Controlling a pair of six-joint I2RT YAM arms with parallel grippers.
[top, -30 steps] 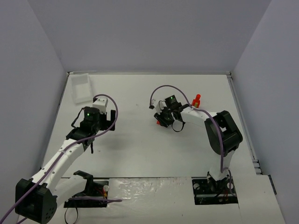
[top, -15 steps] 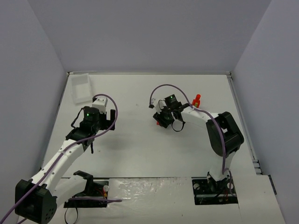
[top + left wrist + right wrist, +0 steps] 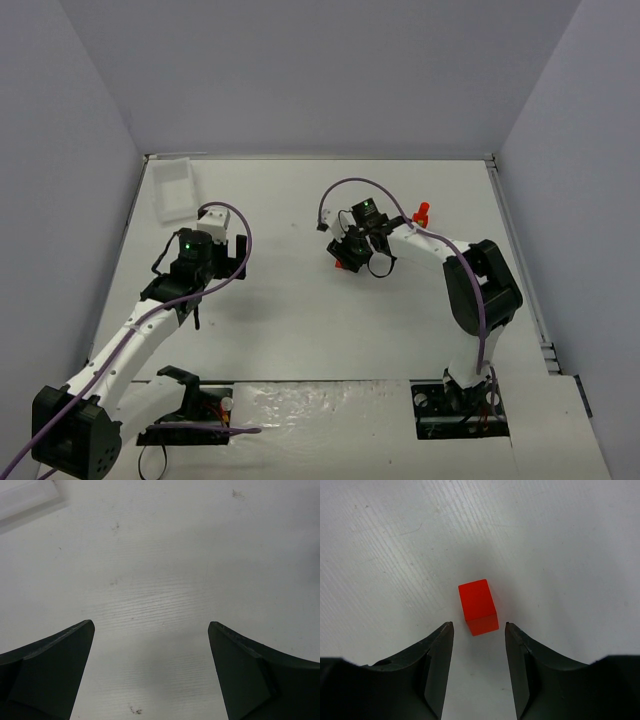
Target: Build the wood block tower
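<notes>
Right wrist view: the right claw (image 3: 478, 625), partly open, hangs low over the white table (image 3: 570, 540), with a small bright red-orange wooden cube (image 3: 478, 606) lying loose at the mouth of its tips, centre frame. In the top view a little red stack (image 3: 422, 213) stands right of centre, apparently unfinished, this cube yet to be added. The left claw (image 3: 151, 627) gapes empty.

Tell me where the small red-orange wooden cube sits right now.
Right wrist view: the red-orange wooden cube lies on the white table, its near end inside the open right gripper; from above, mid-table, left of the red tower.
</notes>
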